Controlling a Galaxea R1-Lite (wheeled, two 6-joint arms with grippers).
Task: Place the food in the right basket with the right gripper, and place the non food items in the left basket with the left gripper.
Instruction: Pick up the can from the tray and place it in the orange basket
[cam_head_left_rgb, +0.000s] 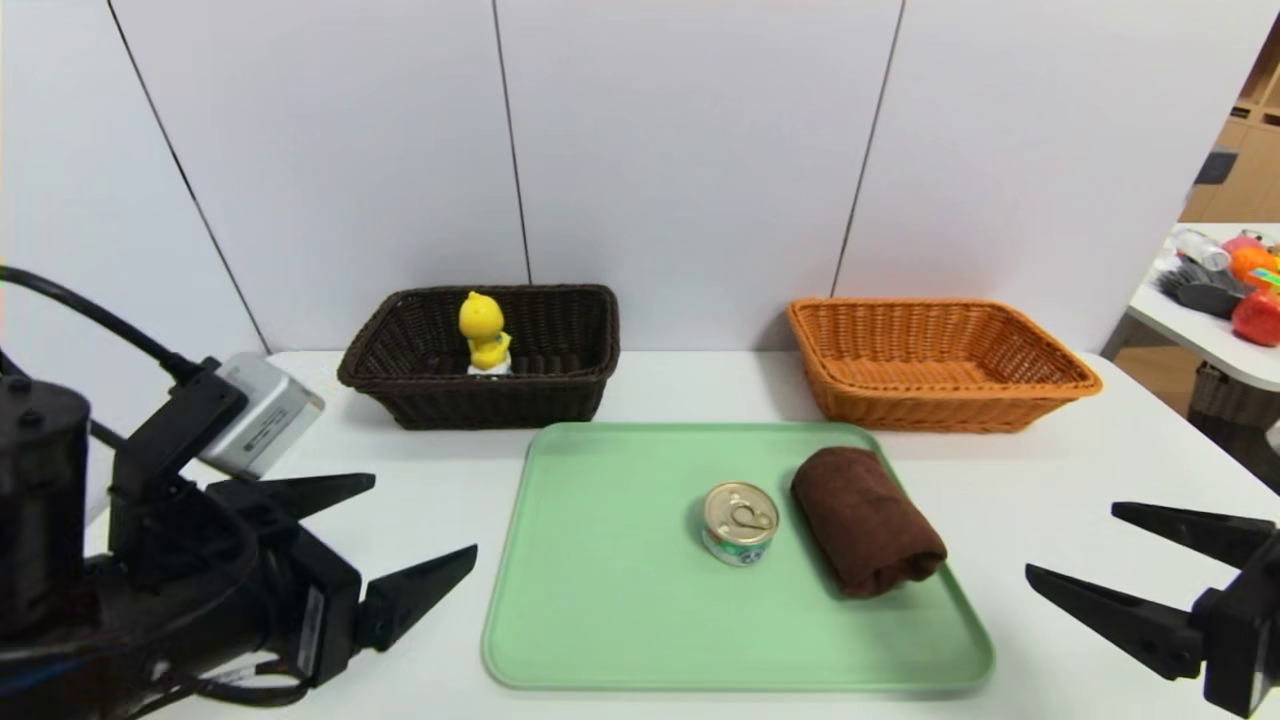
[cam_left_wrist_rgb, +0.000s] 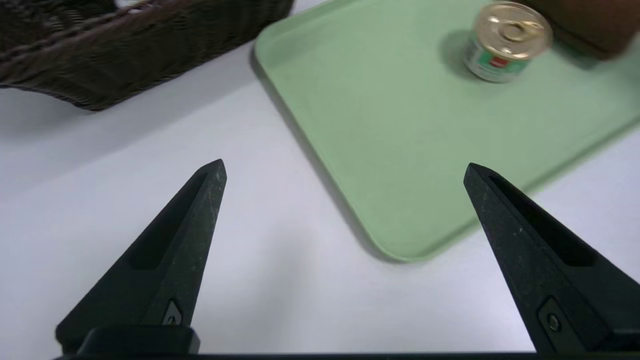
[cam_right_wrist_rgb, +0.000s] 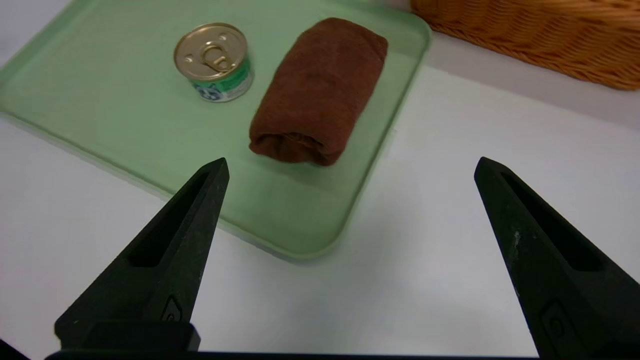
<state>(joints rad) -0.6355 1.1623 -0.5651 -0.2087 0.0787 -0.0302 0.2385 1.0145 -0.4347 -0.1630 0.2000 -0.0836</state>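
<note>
White table (cam_head_left_rgb: 1050, 480): left gripper (cam_head_left_rgb: 425, 518) and right gripper (cam_head_left_rgb: 1070, 545) both gape empty, flanking tray (cam_head_left_rgb: 600, 620).

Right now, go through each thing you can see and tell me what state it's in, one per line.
Yellow duck toy: upright inside the dark brown basket.
Orange-tan basket: nothing visible in it.
Tin can: upright on the green tray, lid sealed.
Brown towel: rolled, lying on the tray beside the can.
Left tool: open, holding nothing, over the table left of the tray.
Right tool: open, holding nothing, right of the tray.
</note>
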